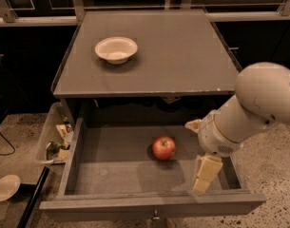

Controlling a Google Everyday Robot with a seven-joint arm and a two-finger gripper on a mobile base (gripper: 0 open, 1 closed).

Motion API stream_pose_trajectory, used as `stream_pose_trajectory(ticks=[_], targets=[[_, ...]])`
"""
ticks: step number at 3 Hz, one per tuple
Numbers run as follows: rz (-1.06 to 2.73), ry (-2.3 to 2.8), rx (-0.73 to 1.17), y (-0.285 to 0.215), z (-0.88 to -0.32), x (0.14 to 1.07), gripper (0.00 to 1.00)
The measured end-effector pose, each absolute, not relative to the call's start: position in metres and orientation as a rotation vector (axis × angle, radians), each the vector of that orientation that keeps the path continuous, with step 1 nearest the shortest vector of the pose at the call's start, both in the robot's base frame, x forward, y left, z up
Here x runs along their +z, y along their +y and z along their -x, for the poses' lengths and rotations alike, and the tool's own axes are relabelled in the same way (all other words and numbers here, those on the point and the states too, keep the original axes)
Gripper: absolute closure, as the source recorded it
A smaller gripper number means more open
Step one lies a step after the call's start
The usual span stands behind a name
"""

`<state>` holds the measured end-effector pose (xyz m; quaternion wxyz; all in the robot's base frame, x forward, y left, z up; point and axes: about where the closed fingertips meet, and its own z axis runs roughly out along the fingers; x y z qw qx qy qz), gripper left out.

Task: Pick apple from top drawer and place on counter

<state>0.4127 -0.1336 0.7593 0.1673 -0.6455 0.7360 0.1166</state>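
The red apple [163,147] lies on the flat grey bottom of the open top drawer [116,175], near its middle. My gripper [197,158] hangs on the cream arm that reaches in from the right, over the right part of the drawer. It is a little to the right of the apple and not touching it. Its cream fingers [205,174] point down and stand apart, with nothing between them. The grey counter [182,56] is the cabinet top behind and above the drawer.
A white bowl [116,49] sits on the counter's left rear part. A clear bin with odds and ends [56,141] stands on the floor left of the drawer. A small white dish [5,186] lies at the lower left. Speckled floor lies to the right.
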Motion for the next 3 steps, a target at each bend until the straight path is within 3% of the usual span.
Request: stream_pose_trajectory(ticks=[3], targets=[[1.771,2.022,0.375,-0.123,-0.442,0.716,0.0]])
